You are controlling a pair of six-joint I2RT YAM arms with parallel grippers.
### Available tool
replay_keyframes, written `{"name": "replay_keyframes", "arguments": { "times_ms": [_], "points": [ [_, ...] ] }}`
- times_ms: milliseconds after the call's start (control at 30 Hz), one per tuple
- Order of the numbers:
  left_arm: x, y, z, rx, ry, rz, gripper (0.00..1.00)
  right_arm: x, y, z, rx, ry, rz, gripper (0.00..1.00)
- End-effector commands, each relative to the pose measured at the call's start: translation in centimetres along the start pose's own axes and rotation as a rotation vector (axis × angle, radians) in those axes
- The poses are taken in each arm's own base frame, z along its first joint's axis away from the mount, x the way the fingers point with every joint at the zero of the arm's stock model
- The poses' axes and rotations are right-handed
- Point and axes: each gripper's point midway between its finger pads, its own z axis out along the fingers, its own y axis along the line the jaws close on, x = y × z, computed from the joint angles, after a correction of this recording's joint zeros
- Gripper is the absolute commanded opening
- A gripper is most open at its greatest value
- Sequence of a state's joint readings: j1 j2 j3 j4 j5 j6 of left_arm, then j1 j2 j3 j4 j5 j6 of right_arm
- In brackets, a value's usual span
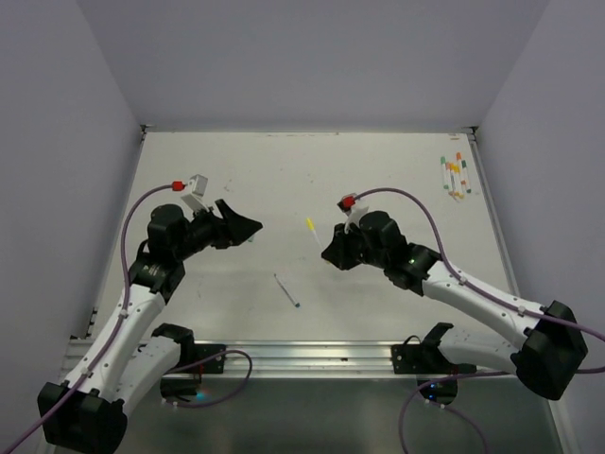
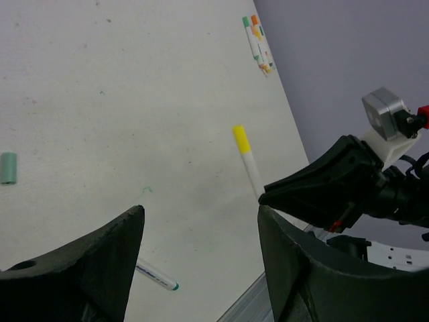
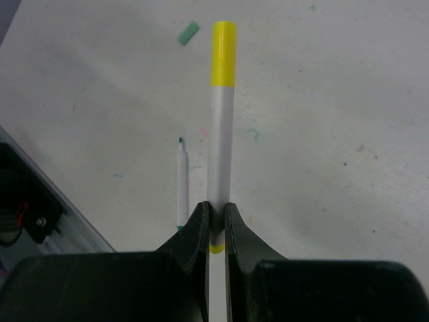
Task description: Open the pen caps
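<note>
My right gripper (image 3: 216,209) is shut on the white barrel of a pen (image 3: 220,134), near its back end. The pen's yellow cap (image 3: 223,54) is on and points away from the gripper. In the top view the right gripper (image 1: 327,248) holds this pen (image 1: 312,228) above mid-table. My left gripper (image 1: 250,229) is open and empty, facing the pen from the left; its wrist view shows the yellow cap (image 2: 241,139) a little beyond the left gripper (image 2: 201,209). An uncapped green-tipped pen (image 1: 286,290) lies on the table, and a loose green cap (image 3: 188,32) lies apart from it.
Several capped pens (image 1: 454,176) lie side by side at the table's back right corner. A metal rail (image 1: 312,355) runs along the near edge. Grey walls (image 1: 57,142) enclose the table on three sides.
</note>
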State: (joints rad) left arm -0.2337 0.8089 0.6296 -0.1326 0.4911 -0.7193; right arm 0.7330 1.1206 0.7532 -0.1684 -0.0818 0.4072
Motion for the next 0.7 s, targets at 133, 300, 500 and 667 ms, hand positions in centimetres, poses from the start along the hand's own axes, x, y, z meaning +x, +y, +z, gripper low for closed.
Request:
{"name": "replay_keyframes", "arguments": {
  "times_ms": [133,300,500,667],
  "points": [
    [1.5,-1.8,0.4,0.067,0.044,-0.065,0.68,0.8,6.1,-0.5,-0.161,-0.033,0.018,0.0],
    [2.2,-2.0,1.3,0.083,0.052,-0.084,0.66,1.6,9.5,0.3,-0.238,-0.003,0.023,0.0],
    [3.0,-2.1,1.7,0.069,0.061,-0.087,0.64,1.0,12.6,1.0,-0.309,-0.033,0.022,0.0],
    [3.1,-2.1,1.9,0.081,0.054,-0.083,0.63,0.6,13.3,1.0,-0.319,-0.053,0.026,0.0]
  ]
}}
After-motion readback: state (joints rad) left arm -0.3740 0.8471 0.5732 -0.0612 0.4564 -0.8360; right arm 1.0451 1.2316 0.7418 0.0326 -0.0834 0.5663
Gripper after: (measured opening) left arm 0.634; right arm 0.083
